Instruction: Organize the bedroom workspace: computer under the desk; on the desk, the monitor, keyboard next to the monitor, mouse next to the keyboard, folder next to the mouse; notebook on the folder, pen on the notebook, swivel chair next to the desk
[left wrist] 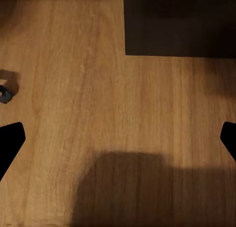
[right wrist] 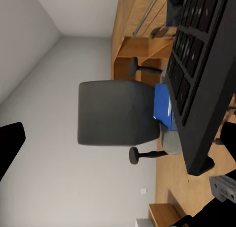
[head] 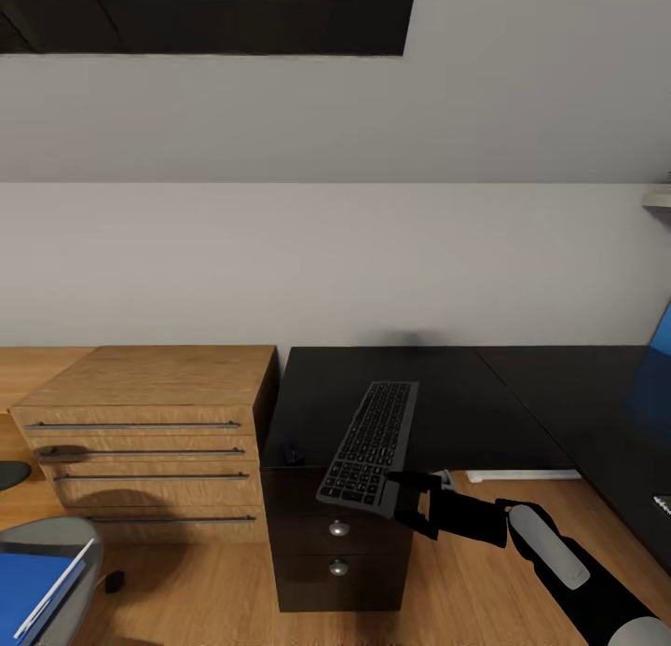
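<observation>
The dark grey keyboard [head: 373, 444] lies on the black desk [head: 466, 394], its near end overhanging the front edge above the drawer unit [head: 337, 543]. My right gripper [head: 410, 503] is open just off that near end, one finger close beside the keyboard [right wrist: 201, 74]. A small black mouse [head: 294, 455] sits at the desk's front left corner. The blue folder [head: 33, 585] lies on the swivel chair [head: 56, 534] with a thin pale line across it. The right wrist view shows the chair back [right wrist: 115, 114] and folder [right wrist: 163, 106]. My left gripper [left wrist: 118, 141] hangs open over the wooden floor.
A light wooden chest [head: 149, 422] with bar handles stands left of the desk, with a narrow gap between them. The desk's right wing [head: 596, 413] runs toward me, with a blue surface [head: 660, 343] at the picture's right edge. A chair caster [left wrist: 5, 92] is near my left gripper.
</observation>
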Controlling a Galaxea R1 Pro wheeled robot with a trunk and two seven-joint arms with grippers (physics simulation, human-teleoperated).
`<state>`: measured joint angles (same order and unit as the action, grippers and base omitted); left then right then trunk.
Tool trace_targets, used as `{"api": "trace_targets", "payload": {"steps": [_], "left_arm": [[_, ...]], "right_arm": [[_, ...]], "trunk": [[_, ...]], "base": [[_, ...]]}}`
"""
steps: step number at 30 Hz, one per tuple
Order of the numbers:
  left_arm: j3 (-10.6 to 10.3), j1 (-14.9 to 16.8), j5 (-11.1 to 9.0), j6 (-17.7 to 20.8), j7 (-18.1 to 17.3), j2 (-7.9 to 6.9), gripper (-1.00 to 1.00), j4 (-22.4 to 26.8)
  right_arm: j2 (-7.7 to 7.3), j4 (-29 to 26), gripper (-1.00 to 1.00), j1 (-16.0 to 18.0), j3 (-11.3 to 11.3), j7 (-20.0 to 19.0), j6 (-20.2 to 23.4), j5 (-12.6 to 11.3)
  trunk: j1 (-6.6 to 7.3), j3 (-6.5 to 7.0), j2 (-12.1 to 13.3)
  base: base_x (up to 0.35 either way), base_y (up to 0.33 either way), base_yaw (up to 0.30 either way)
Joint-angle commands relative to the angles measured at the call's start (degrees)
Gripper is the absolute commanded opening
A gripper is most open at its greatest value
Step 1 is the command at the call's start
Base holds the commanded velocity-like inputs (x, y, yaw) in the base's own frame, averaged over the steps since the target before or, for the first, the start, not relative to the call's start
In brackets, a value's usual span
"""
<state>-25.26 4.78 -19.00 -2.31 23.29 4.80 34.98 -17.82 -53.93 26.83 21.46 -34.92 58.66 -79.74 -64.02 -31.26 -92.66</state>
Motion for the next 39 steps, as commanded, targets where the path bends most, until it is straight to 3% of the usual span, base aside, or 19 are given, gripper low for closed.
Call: {"api": "trace_targets", "payload": {"steps": [1, 26, 32, 35, 39], "left_arm": [[-0.4, 0.06, -0.6, -0.24, 0.44, -0.05, 1.0, -0.01], [-0.4, 0.06, -0.68, -0.24, 0.52, -0.05, 1.0, -0.02], [-0.4, 0.06, -0.69, -0.24, 0.52, -0.05, 1.0, 0.0], [-0.4, 0.06, -0.67, -0.24, 0.52, -0.05, 1.0, -0.01], [-0.4, 0.06, -0.66, -0.24, 0.52, -0.05, 1.0, 0.0]], "right_arm": [[-0.07, 0.05, 1.0, 0.06, 0.12, -0.5, -0.03, 0.28], [-0.13, -0.03, 1.0, 0.06, 0.07, -0.42, -0.24, 0.46], [-0.22, -0.41, 1.0, 0.06, -0.01, -0.29, -2.14, 1.13], [-0.73, -2.31, 1.0, 0.06, -0.07, 1.33, -5.24, 2.72], [-1.71, -8.92, 1.0, -0.18, -0.1, 6.7, -9.76, 6.12]], "trunk": [[0.02, -0.06, -0.03], [0.02, -0.06, -0.03], [0.02, -0.06, -0.03], [0.02, -0.06, -0.03], [0.02, -0.06, -0.03]], "base": [[-0.238, -0.043, 0.0], [-0.043, -0.007, 0.0], [0.0, 0.0, 0.0], [0.0, 0.0, 0.0], [0.0, 0.0, 0.0]]}}
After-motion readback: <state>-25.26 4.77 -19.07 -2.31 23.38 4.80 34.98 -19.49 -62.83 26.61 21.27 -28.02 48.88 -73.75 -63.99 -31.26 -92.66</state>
